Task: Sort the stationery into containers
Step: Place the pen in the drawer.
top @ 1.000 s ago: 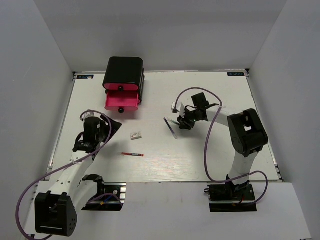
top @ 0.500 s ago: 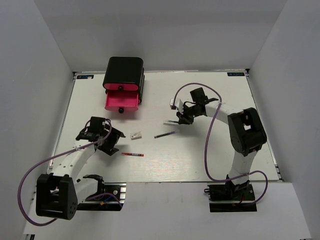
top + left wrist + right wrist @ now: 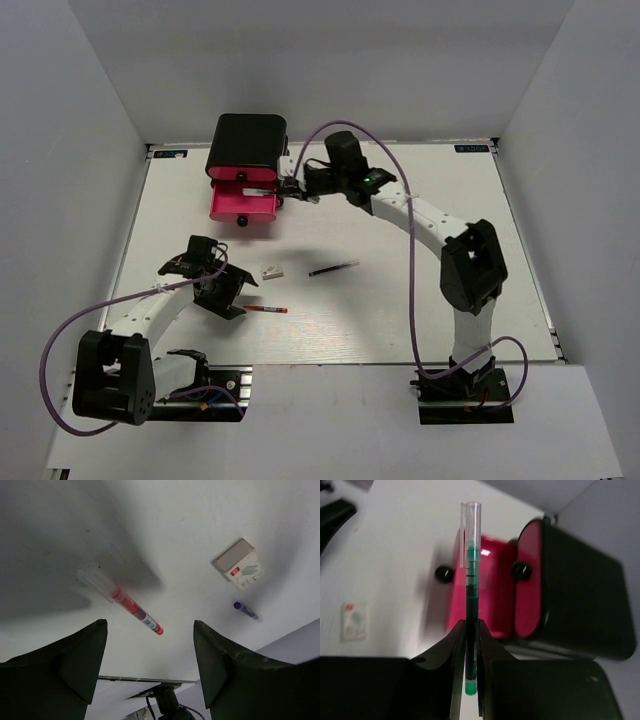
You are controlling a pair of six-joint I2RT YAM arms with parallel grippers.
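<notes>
No text can be read. The eraser (image 3: 239, 571) bears a red-and-grey printed label, too small to make out. A sticker (image 3: 170, 153) at the worktop's (image 3: 400, 310) far-left corner and a second sticker (image 3: 472, 148) at its far-right corner are equally illegible.

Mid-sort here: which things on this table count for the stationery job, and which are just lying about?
For the job:
thin green-tipped pen, clamped in the right pincer
red pen, below the open left pincer
dark blue pen
white eraser
black chest, one pink drawer open

Just there:
purple cables
table
</notes>
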